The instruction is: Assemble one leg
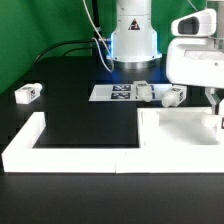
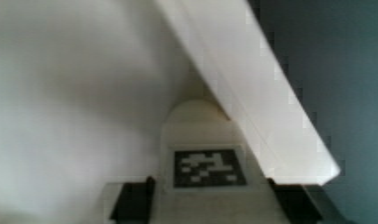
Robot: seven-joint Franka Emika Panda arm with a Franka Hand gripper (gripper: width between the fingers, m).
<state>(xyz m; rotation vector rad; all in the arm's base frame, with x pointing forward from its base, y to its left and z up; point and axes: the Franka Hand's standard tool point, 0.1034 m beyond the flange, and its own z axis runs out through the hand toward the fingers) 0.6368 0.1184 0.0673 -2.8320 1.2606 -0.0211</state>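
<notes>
Leg (image 2: 207, 160) | tagged end between jaws | contact unclear

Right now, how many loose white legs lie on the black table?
3: one leg near the exterior view's left edge, one on the marker board, another leg right of the marker board. The arm may hide more.

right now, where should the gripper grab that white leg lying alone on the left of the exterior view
Probably across the middle of the leg, coming straight down from above. It lies on its side, alone on the table, so both long sides look open to the fingers.
</notes>
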